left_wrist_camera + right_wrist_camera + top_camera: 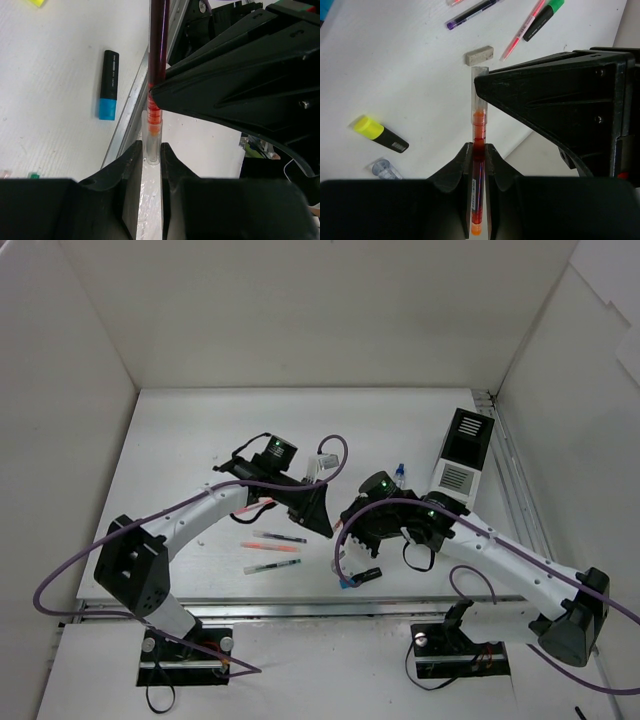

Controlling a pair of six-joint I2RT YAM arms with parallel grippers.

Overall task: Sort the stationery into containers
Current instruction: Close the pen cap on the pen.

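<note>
Left claw (151, 152): pinches red pen (157, 50) at clear end | right claw (479, 150): grips barrel

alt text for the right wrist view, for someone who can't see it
The right gripper is shut on a red pen pointing up the frame, whose clear end the left gripper also grips. On the white table beyond lie a yellow-capped highlighter, a tan eraser, a purple pen, a pink pen and a green marker.
</note>
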